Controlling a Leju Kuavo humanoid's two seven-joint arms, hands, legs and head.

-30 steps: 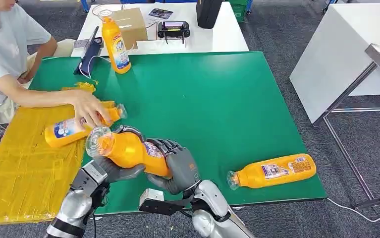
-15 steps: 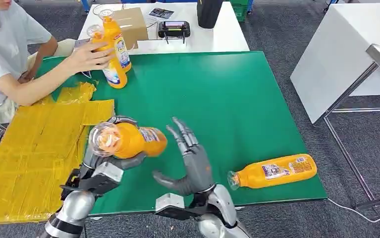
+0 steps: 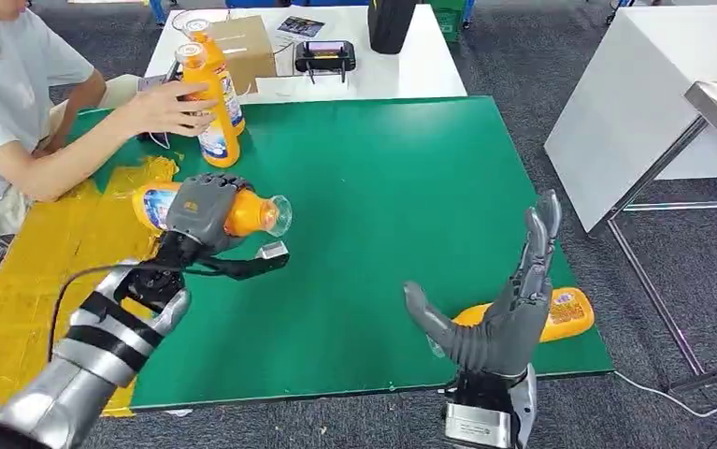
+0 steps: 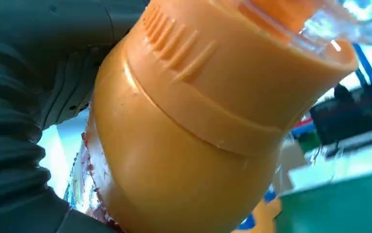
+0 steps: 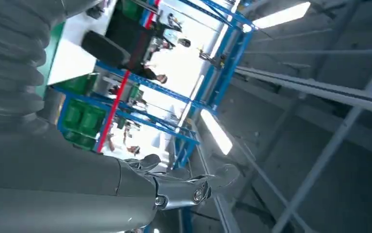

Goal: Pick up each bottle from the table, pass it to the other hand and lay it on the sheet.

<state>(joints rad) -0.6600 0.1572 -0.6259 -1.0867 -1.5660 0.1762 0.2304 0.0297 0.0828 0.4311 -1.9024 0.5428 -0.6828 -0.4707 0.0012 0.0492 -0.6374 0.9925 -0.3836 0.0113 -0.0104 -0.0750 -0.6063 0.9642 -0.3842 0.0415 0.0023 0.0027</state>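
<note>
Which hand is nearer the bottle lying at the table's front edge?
Right. The right hand is raised open directly in front of that bottle; the left hand holds another bottle across the table.

Grey carpet floor – white tables behind, w/ blue shelving.

1. An orange plastic bottle with a clear cap and blue-white label lies on its side in the left hand, over the edge of the yellow sheet, cap pointing away from the sheet.
2. A second orange plastic bottle lies on its side on the green table, far from the sheet, partly hidden.
3. Two more orange bottles stand upright beyond the sheet's far corner, a person's hand on one.
</note>
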